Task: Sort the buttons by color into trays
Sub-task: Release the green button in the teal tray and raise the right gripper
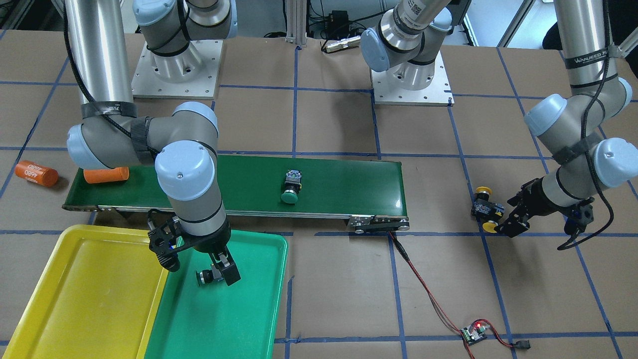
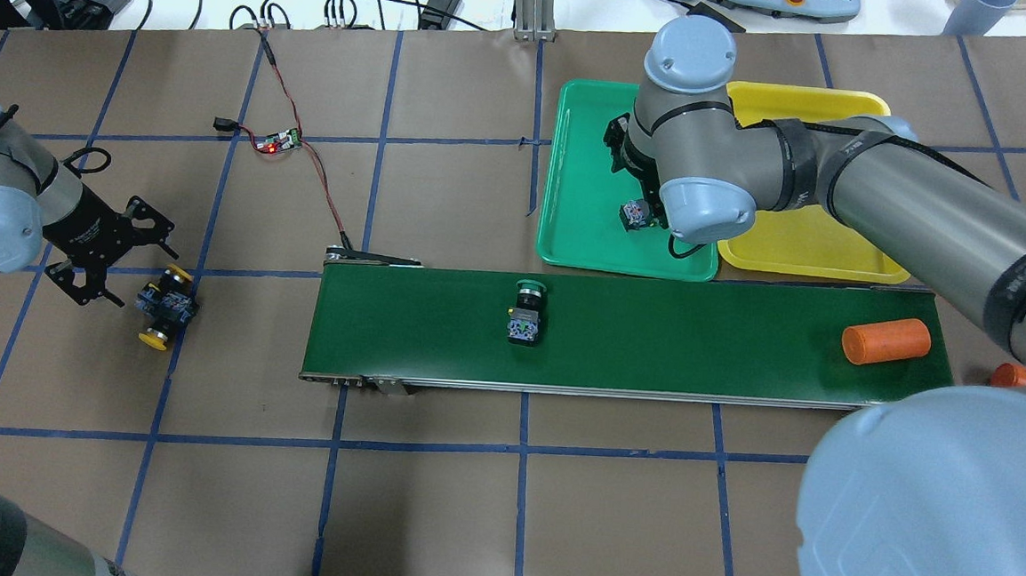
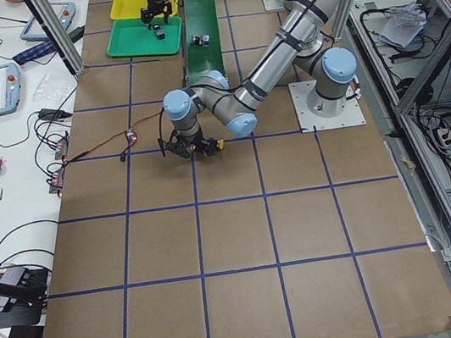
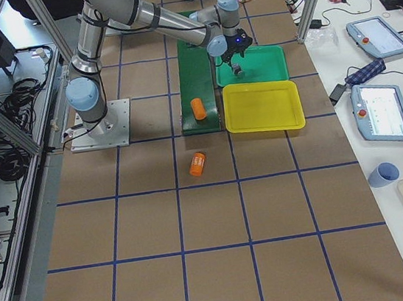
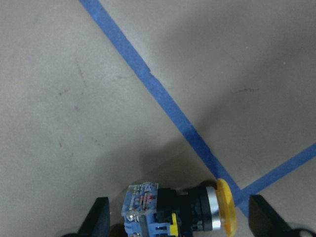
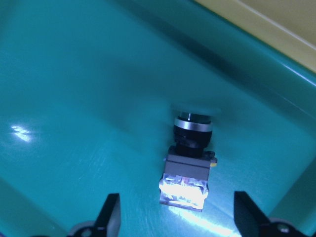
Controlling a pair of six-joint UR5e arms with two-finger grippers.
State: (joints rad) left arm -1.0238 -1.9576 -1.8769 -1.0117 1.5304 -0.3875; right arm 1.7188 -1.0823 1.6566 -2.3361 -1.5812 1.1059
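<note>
Right arm is folded at the elbow, wrist pointing straight down over the shallow green plastic tray [image 1: 259, 309] with rounded corners, on the right past the belt's far edge. Right gripper [image 6: 178, 217] is spread wide: a green-capped push-button [image 6: 190, 158] lies on its side on the glossy tray floor between the fingers [image 6: 111, 217], with clear gaps on both sides and no contact. It has a chrome collar and a blocky body lit by the wrist light. The matching yellow tray [image 1: 89, 289] sits flush against the green one. Left arm reaches out low on the left, wrist tilted down toward the table [image 1: 339, 279], which is matte brown paper gridded with blue tape. Left gripper [image 5: 178, 207] is also spread, black fingers either side of a yellow-capped button [image 5: 163, 217] that lies flat on the paper and is not pinched; it has a black barrel and blue terminal block. A second yellow-capped button [image 2: 177, 278] lies right beside it, cap pointing the opposite way. The other green-capped button [image 2: 527, 311] rests mid-length on the long dark-green conveyor belt [image 2: 697, 335], cap toward the far edge. A smooth orange cylinder [image 2: 886, 340] lies at the belt's right end, and another printed 4680 [image 1: 36, 173] lies off it on the paper. Small circuit board [image 1: 473, 333] with a lit red LED sits far left, red-black wire running to the belt's end.
</note>
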